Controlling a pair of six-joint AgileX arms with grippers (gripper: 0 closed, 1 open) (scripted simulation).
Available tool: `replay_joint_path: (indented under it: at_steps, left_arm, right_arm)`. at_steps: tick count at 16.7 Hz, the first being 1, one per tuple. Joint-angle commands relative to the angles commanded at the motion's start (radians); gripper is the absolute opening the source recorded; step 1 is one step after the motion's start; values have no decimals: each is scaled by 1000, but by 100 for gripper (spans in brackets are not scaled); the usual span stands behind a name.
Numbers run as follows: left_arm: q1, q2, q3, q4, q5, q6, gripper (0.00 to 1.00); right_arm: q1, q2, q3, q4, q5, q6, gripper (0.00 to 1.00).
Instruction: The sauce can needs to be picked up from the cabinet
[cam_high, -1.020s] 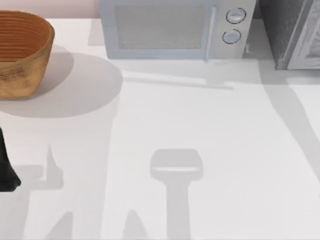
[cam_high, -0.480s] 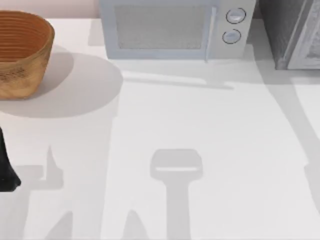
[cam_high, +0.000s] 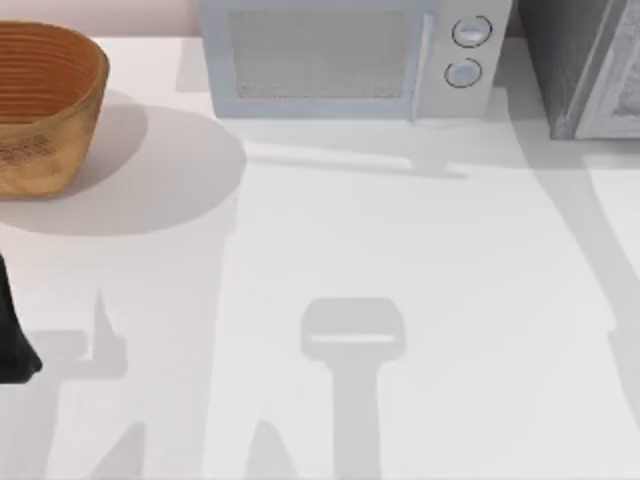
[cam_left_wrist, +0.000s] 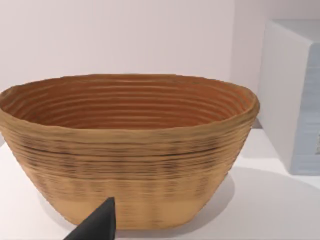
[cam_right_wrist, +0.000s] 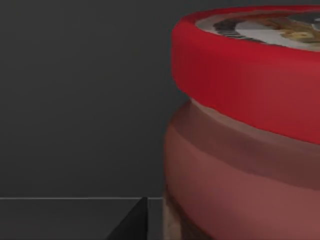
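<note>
The sauce can (cam_right_wrist: 245, 125) looms close in the right wrist view, with a red lid, a grey-and-white emblem on top and a reddish label. It stands upright against the dark inside wall of the cabinet (cam_high: 580, 65), which sits at the table's far right corner. My right gripper (cam_right_wrist: 131, 222) is right beside the can, level with its lower half, and whether it touches the can is unclear. My left gripper (cam_left_wrist: 97, 225) is parked at the table's left edge, facing a basket.
A woven basket (cam_high: 45, 105) stands at the far left. A light-grey microwave (cam_high: 345, 60) with two round knobs sits at the back middle, just left of the cabinet. The right arm's shadow falls across the table's right side.
The right arm's shadow on the table's right side has shifted and changed shape over the last second. The left arm, basket and microwave stay put.
</note>
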Motion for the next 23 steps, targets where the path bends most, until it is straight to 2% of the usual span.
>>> replay_joint_path:
  at_steps: [8, 18, 23]
  left_arm:
    - [0, 0, 0, 0, 0, 0, 100]
    - [0, 0, 0, 0, 0, 0, 100]
    - [0, 0, 0, 0, 0, 0, 100]
  right_arm:
    - [0, 0, 0, 0, 0, 0, 2]
    - [4, -3, 0, -3, 2, 2, 0]
    - [107, -139, 24, -165, 103, 2, 0]
